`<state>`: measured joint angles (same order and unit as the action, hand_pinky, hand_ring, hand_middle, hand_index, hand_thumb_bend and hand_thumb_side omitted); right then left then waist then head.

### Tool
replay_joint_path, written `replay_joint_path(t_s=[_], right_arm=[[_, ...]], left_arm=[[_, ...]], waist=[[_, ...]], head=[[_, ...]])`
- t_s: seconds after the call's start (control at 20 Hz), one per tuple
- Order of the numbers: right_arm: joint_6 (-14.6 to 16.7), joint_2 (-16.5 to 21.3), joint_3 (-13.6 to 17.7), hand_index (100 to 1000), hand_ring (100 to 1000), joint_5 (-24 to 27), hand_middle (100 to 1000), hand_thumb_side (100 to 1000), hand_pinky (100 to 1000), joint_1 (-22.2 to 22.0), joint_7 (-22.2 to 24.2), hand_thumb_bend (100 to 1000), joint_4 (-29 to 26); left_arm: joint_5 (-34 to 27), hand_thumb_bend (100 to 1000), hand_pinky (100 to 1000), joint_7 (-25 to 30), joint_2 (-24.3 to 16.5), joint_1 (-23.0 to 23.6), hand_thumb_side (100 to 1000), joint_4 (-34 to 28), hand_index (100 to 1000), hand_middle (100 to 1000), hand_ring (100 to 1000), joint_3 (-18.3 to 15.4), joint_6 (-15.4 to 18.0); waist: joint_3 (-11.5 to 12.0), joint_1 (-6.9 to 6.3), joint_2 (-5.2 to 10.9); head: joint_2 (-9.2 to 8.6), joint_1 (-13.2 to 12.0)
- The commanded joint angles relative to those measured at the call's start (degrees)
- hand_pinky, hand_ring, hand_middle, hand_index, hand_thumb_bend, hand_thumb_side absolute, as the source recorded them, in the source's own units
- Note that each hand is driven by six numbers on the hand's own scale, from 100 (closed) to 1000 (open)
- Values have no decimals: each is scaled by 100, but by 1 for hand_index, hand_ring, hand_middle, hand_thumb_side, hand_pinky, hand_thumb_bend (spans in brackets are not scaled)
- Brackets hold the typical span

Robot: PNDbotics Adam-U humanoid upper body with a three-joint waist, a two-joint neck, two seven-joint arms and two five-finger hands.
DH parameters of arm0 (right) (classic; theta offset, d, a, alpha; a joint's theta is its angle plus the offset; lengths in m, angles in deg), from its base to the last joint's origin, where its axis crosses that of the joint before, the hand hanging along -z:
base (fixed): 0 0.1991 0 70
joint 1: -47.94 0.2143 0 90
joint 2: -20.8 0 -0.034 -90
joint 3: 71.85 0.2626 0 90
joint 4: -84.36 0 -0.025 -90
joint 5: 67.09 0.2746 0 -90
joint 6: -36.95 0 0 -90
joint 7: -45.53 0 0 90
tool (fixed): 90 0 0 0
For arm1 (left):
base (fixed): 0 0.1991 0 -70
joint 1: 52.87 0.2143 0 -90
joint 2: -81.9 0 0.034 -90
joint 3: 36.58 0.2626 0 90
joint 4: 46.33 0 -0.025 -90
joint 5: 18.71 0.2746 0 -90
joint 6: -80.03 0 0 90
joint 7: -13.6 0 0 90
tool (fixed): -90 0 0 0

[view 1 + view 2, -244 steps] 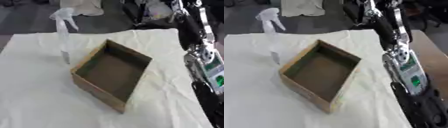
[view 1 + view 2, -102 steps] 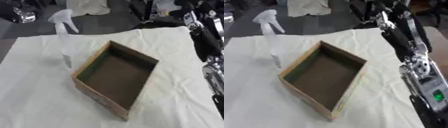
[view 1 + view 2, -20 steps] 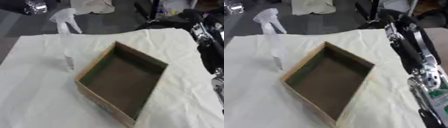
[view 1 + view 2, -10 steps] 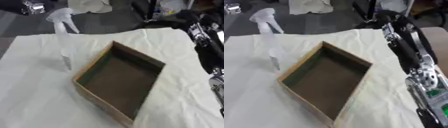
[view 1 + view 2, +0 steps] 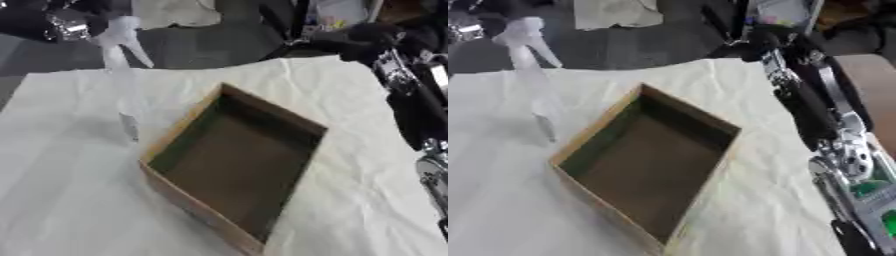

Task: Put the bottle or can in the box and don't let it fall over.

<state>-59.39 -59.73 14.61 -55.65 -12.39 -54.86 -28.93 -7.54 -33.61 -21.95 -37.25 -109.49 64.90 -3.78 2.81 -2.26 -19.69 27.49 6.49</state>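
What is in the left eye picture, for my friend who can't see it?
An open, empty cardboard box sits on a table under a wrinkled white cloth. A clear spray bottle stands upright just left of the box, outside it. The robot's black right arm runs along the right edge.

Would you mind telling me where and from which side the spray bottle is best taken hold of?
Grip the spray bottle round its clear, straight body, below the trigger head. It stands upright on the white cloth, left of the cardboard box, and it is tall and narrow, so a low, level grip would probably keep it from tipping. Come from its left or near side, since the box wall blocks its right.
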Motion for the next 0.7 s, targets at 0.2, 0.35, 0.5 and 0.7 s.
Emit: replay_joint_path(t_s=[0.2,0.35,0.5,0.7], right_arm=[[6,58,66,805,734,32,780,618,945,55,-24,100,-131],[9,51,67,805,734,38,780,618,945,55,-25,100,-131],[16,51,76,806,734,43,780,618,945,53,-31,100,-131],[18,52,76,806,735,49,780,623,945,47,-32,100,-131]], left_arm=[[-15,249,964,124,-87,-78,604,-29,832,809,860,-4,-30],[-13,247,964,131,-72,-64,601,-22,831,813,861,0,-42],[-13,240,961,141,-55,-53,599,-13,829,811,857,14,-43],[2,226,954,123,-46,-43,589,4,826,803,843,13,-46]], waist=[[-4,14,111],[-14,10,115],[-28,16,118],[-32,21,116]], head=[[-57,-30],[-51,-30],[-46,-41],[-41,-49]])
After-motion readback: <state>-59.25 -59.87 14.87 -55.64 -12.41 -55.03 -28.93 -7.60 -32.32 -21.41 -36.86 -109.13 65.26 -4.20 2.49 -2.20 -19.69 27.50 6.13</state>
